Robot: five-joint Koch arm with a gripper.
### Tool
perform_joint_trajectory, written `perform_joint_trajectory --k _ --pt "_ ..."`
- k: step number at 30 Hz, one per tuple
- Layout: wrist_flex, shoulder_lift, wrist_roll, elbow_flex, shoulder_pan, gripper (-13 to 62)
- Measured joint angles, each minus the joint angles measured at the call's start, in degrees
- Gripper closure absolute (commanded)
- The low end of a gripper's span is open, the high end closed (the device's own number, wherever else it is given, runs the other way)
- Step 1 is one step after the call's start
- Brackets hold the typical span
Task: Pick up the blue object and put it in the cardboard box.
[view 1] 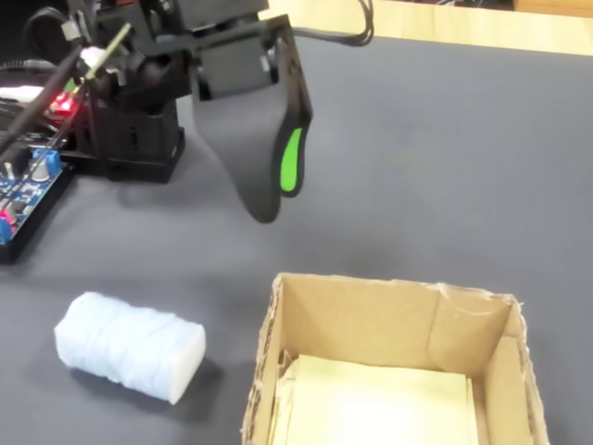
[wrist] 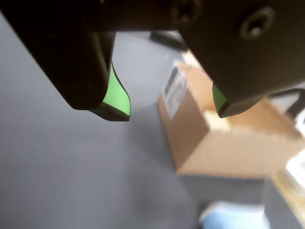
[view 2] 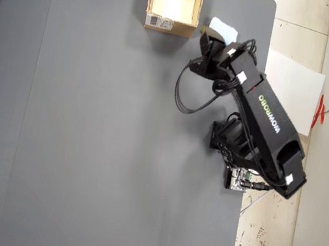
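One dark grey mat-covered surface (view 2: 107, 126) carries everything, and on it stands one black hobby arm (view 2: 264, 130) with white lettering along its upper link, reaching toward the top edge in the overhead view. One small square tan cardboard box (view 1: 389, 320) sits open at the top, its pale yellowish inside showing in the fixed view and a white barcode label on an outer side visible in the wrist view; the overhead view places it at the mat's top edge. One pale light-blue spongy rounded pad (view 1: 130, 346) lies on the surface just beside the box, apart from it, to the box's left in the fixed view and to its right in the overhead view, where the arm partly covers it. One black pincer (wrist: 174, 114) with green pads on its fingers (wrist: 116, 95) hangs above the surface with its jaws spread wide apart, gripping nothing and touching nothing; in the wrist view bare grey mat and the box's labelled side show through the gap, with the blue pad blurred at the bottom edge. One small dark-blue circuit board (view 1: 28, 190) with red parts lies near the arm's base at the left of the fixed view.
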Motion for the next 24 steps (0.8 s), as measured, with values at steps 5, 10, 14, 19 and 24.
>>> perform_joint_trajectory --k 5,10,14,19,24 --pt "0.35 -3.96 0.0 -2.2 4.57 16.3" --pt "1.05 -8.09 2.81 -3.6 11.34 16.3" --pt "0.35 -9.23 5.1 -3.6 13.8 16.3" --pt "-2.55 -10.63 7.47 -3.43 15.73 16.3" --pt "-4.66 -12.66 9.76 -2.02 18.46 16.3"
